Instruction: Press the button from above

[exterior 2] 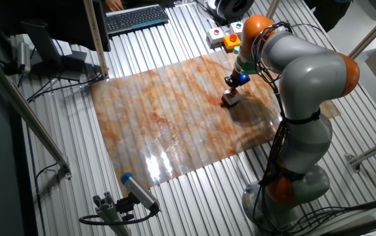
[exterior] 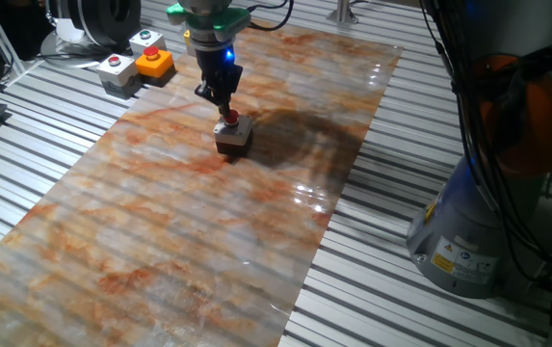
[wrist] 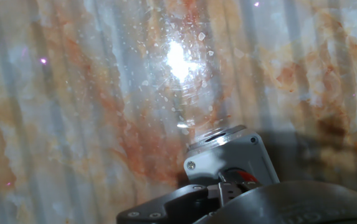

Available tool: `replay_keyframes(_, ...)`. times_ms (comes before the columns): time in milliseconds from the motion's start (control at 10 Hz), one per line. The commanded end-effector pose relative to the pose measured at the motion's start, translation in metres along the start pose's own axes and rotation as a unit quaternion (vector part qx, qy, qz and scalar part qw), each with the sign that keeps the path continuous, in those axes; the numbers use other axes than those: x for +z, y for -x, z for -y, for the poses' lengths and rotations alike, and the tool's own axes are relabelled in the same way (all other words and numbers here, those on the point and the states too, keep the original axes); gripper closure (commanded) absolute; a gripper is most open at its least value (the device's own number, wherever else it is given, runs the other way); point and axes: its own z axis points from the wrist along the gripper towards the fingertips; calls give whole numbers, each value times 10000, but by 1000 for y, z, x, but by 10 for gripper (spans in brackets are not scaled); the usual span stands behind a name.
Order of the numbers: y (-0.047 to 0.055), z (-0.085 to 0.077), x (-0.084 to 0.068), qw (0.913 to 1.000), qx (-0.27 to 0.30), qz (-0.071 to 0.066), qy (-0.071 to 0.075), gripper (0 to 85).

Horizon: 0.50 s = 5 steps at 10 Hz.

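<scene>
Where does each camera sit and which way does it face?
One fixed view: high above the table's end, facing along the marbled mat; shows the gripper over the button and the arm's base.
The other fixed view: high, on the long side by the arm's base, looking down; shows the whole arm.
Hand view: on the hand, looking down; shows finger parts above the button's box.
All share the box and mat.

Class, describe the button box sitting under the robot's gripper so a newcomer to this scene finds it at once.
Start at the marbled orange-and-white sheet covering the table and go to its far half, right beneath the gripper. The button is small, round and red, on a little square box. Unlike the button boxes off the far corner, it stands alone on the sheet.
</scene>
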Motion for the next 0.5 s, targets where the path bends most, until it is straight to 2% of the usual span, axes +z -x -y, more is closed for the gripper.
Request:
replay_keyframes(0, 0, 0, 1, 10000, 1, 7, -5, 850)
replay_keyframes(400, 2, -2, 0, 10000, 32, -3, 11, 850)
